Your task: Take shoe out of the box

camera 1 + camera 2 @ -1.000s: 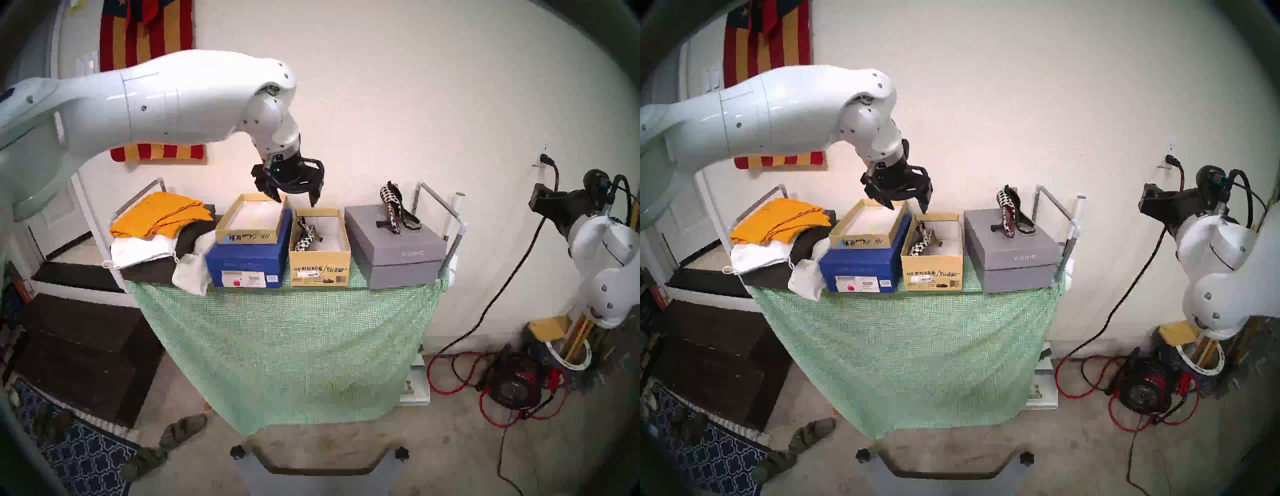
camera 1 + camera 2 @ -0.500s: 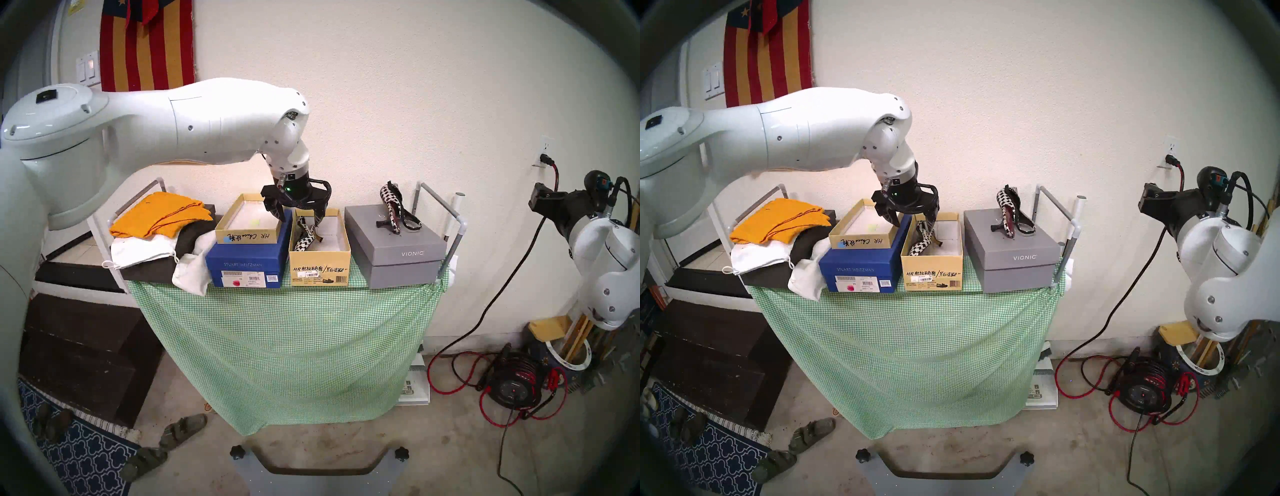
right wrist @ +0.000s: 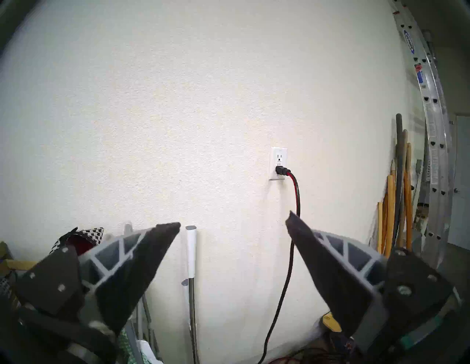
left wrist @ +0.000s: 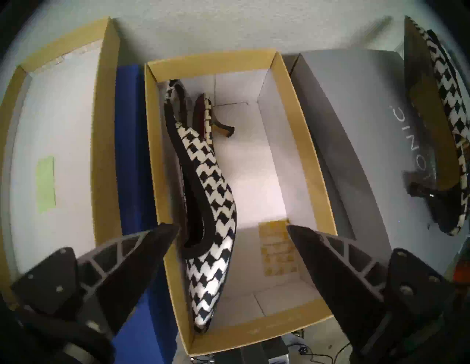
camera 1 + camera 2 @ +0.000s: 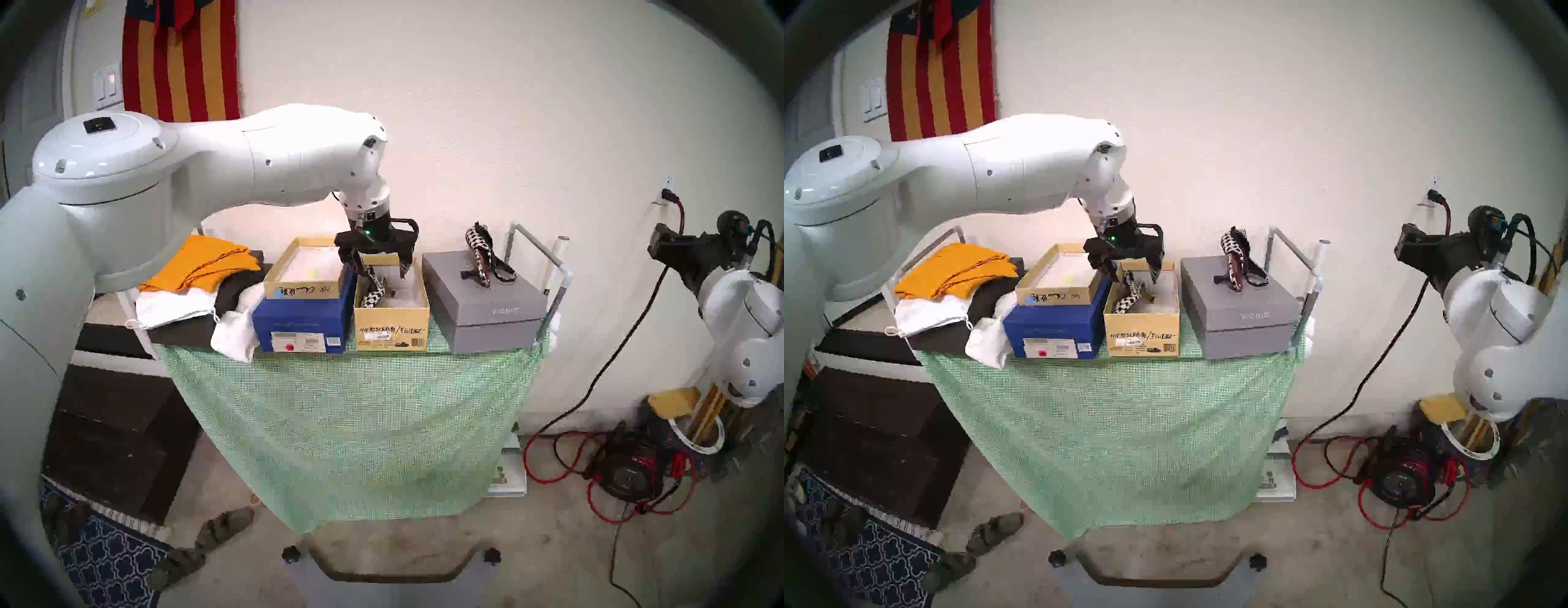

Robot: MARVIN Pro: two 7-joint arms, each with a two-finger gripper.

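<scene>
A: Handwriting on the front of the box [image 5: 391, 329] is blurred and cannot be read. Which parts of the shoe [image 4: 208, 203] are hidden?

B: In the head view only its heel half is seen above the near wall; from the wrist view it is seen whole, laid on its side along the left wall, toe at the near end.

A: And the left gripper [image 5: 381, 271]?

B: It is held over the far end of the box, fingers spread wide, nothing between them. One fingertip [image 4: 165, 232] is seen just at the left rim, beside the shoe's opening; contact cannot be told.

A: Room beside the shoe?

B: The right half of the white floor is bare. The blue box [image 5: 303, 325] stands tight on the left, the grey box [image 5: 488, 314] on the right.

A: The right gripper [image 3: 232, 226]?

B: It is kept far right, spread apart, pointed at the wall.
</scene>
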